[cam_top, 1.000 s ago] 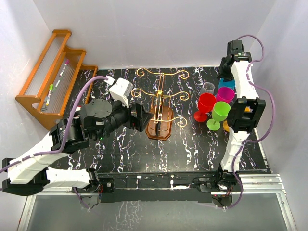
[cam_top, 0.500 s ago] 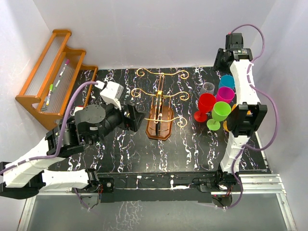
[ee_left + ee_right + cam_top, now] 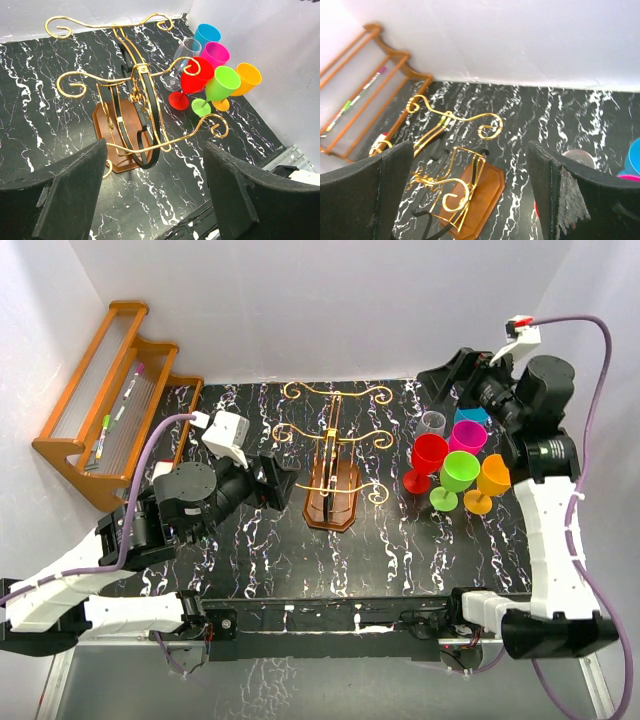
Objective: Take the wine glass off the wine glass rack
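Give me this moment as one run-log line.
wine glass rack: no glass hanging | six glasses: standing right of rack | left gripper: open, empty, near rack | right gripper: open, empty, raised near glasses

The clear glass (image 3: 577, 156) (right wrist view) sits half hidden behind a finger (image 3: 570, 200), its stem unseen.

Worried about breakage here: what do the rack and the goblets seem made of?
Wine glass rack: glossy brown base, apparently wood; thin shiny gold scrolled arms, likely metal wire. Coloured goblets: opaque, bright, uniform colour, probably plastic. Clear goblet: transparent, glass or acrylic; cannot tell.
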{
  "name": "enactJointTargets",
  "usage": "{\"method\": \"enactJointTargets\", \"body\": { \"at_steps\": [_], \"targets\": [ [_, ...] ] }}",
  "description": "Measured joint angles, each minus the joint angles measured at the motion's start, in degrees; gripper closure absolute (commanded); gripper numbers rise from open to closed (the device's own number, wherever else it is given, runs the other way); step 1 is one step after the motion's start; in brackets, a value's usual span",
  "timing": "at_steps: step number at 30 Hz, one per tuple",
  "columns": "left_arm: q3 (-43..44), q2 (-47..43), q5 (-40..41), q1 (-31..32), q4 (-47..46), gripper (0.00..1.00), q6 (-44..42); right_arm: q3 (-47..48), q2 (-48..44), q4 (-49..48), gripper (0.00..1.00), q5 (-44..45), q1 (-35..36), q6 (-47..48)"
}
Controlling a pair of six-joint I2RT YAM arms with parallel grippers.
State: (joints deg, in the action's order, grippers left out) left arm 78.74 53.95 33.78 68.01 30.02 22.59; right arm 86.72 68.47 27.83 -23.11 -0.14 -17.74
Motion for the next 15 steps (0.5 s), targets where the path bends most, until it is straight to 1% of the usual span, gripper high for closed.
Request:
{"method": "enactJointTargets", "body": {
  "at_steps": [3, 6, 10, 15],
  "targets": [
    [-0.1, 0.2, 0.3, 0.0, -0.1, 0.25, 0.2, -2.3, -4.7, -3.3, 0.02, -2.4, 0.0, -0.9],
    [-0.7, 0.1, 0.6, 0.0, -0.7, 0.26, 0.4, -3.3, -6.5, -4.0, 0.02, -2.7, 0.0, -1.4],
    [-1.0, 0.3, 0.9, 0.0, -1.0, 0.26, 0.4, -4.9, -7.0, -3.7, 0.02, -3.6, 0.0, -1.7],
    [-1.0, 0.3, 1.6, 0.0, -1.2, 0.26, 0.6, -9.3, -7.1, -2.2, 0.02, -4.7, 0.0, -2.1]
  ]
}}
